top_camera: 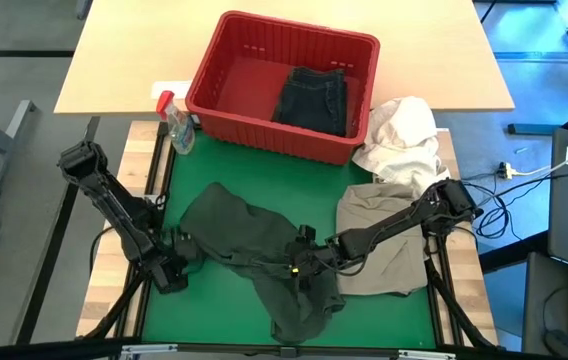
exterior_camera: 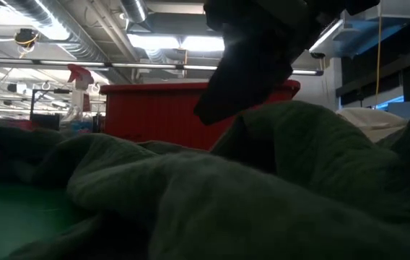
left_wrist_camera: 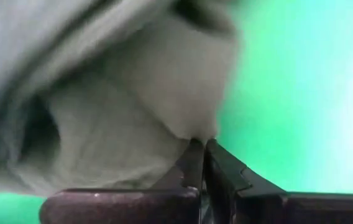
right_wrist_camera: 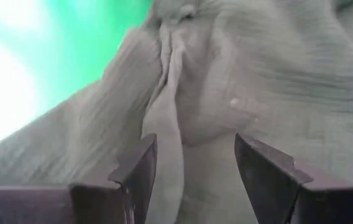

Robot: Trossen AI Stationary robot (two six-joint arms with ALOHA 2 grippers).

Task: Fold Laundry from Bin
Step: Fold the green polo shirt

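While the high view shows only that the left gripper [top_camera: 176, 268] sits low at the dark garment's [top_camera: 254, 255] left edge, the left wrist view settles the rest: its jaws are pressed together, pinching a thin edge of that cloth just off the green mat [top_camera: 254, 175]. The right gripper [right_wrist_camera: 192, 168] stands with its fingers apart, hovering just above the same garment's crumpled middle, a raised fold lying between them; from above it appears near the cloth's centre. Beside it on the right lies a khaki garment [top_camera: 379, 225], partly under the right arm. Farther back, the red bin [top_camera: 264, 125] holds another dark folded piece [top_camera: 314, 98], with a white bundle [top_camera: 402, 135] to its right and a spray bottle [top_camera: 177, 125] to its left. In the low view, cloth blocks most of the lower half, with the bin's wall visible above.
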